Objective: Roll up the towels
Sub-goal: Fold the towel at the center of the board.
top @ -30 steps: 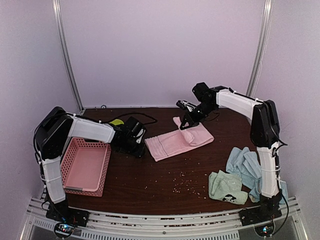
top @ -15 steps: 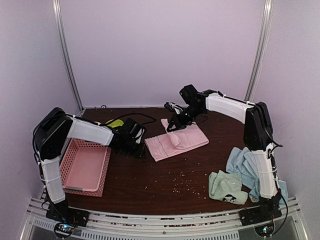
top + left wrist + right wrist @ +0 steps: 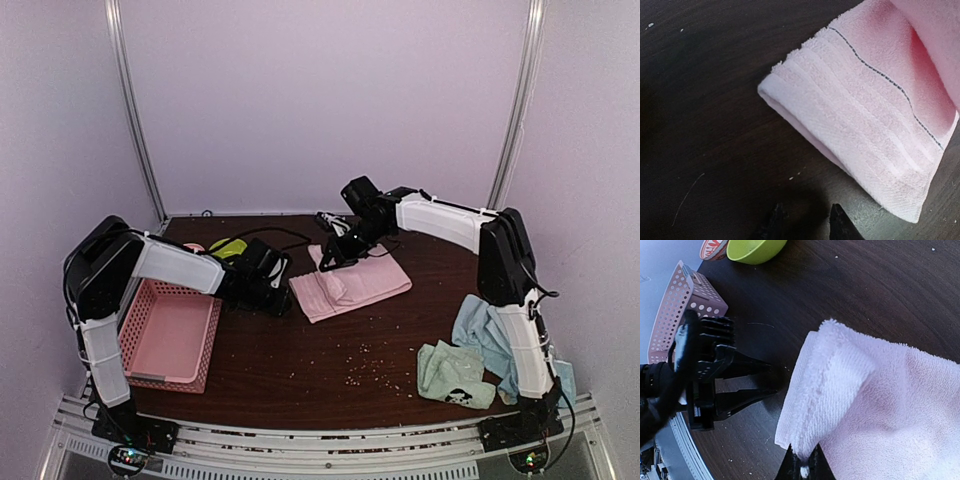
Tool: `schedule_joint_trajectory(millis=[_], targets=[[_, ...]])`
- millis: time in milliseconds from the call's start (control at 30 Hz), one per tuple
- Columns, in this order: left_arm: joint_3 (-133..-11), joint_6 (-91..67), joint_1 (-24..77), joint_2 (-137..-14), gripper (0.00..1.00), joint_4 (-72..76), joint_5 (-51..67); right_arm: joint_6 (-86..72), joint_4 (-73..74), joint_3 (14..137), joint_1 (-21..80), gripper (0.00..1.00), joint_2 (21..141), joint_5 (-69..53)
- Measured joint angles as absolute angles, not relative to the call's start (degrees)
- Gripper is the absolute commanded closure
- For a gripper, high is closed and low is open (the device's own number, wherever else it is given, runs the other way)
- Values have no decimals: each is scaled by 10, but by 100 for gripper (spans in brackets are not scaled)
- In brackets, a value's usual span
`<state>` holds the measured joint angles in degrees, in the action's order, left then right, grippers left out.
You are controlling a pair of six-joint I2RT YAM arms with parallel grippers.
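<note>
Soft, even, lilac-tinted lighting is noted; faint shadows are cast on the tabletop (image 3: pixel 300 370), and wrist views are slightly blurred.

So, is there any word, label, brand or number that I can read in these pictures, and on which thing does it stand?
No readable text anywhere.
Mint green towel: a dark mark, too small to read.
Pink towel: only a dark stitched line, no letters.
Red-and-white thing beside the green bowl: cut off, unreadable.

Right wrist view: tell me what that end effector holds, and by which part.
The right end effector is shut on the pink towel, pinching the edge of its folded-over flap.
</note>
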<state>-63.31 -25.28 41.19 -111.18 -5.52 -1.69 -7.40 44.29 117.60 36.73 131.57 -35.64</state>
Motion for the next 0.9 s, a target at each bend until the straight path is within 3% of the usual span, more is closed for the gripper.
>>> schedule_joint_trajectory(millis=[367, 900], targets=[[-629, -255, 412, -1109, 68, -52, -15, -99, 426, 1208, 379, 100, 1396, -337], [-622, -260, 412, -1105, 68, -49, -11, -140, 385, 1213, 389, 100, 1411, -408]])
